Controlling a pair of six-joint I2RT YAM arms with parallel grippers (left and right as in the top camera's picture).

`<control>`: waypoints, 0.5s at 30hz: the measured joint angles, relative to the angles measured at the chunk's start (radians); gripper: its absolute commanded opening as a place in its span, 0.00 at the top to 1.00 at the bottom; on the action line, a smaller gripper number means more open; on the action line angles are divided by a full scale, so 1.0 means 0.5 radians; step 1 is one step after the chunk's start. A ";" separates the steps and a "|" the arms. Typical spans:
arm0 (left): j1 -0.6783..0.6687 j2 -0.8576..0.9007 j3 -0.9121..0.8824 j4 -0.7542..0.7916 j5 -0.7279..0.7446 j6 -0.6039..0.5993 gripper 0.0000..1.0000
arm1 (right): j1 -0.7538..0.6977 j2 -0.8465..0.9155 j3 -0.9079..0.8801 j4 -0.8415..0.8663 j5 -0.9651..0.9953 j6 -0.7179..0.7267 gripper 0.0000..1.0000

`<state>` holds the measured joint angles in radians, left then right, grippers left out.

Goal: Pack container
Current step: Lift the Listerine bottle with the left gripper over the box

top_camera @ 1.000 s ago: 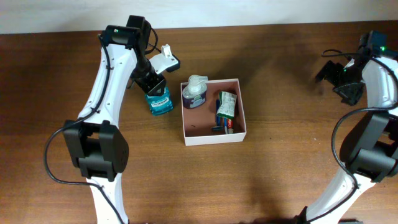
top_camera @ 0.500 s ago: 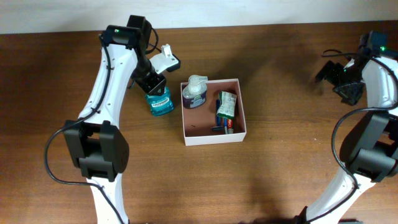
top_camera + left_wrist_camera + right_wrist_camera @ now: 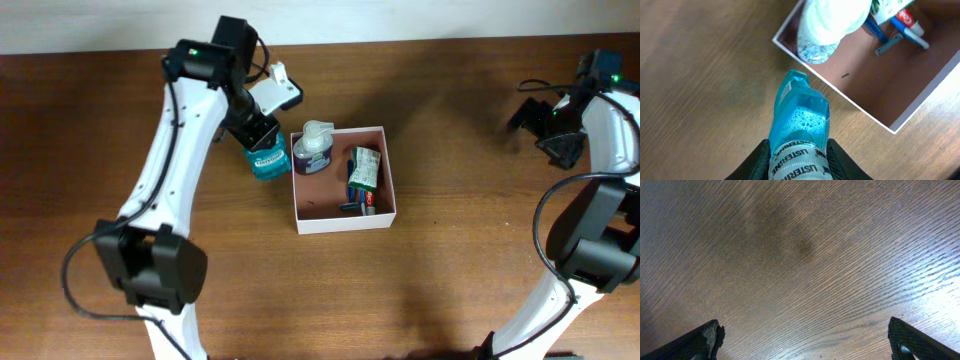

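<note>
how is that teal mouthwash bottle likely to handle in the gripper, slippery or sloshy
The mouthwash bottle looks like smooth rigid plastic, so it probably won't flex but could slip in the left gripper. Bubbly liquid inside suggests some weight and sloshing. Being tall and narrow, it may tip if stood in the container.

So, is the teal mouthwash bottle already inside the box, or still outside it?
Outside. The left gripper holds the mouthwash bottle over bare wood beside the container, next to its outer wall, not over its inside.
</note>
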<state>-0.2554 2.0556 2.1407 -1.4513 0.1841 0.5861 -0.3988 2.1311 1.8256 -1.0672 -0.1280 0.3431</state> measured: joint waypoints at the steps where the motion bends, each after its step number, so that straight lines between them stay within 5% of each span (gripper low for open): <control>1: 0.001 -0.032 0.000 -0.006 -0.014 -0.047 0.85 | 0.000 0.000 0.000 0.000 0.001 0.000 0.02; 15: -0.180 -0.204 0.000 0.043 -0.070 -0.874 0.91 | 0.000 0.000 0.000 0.000 0.000 -0.001 0.02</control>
<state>-0.3454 1.9537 2.1407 -1.4296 0.1490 0.1493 -0.3988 2.1311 1.8256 -1.0672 -0.1280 0.3428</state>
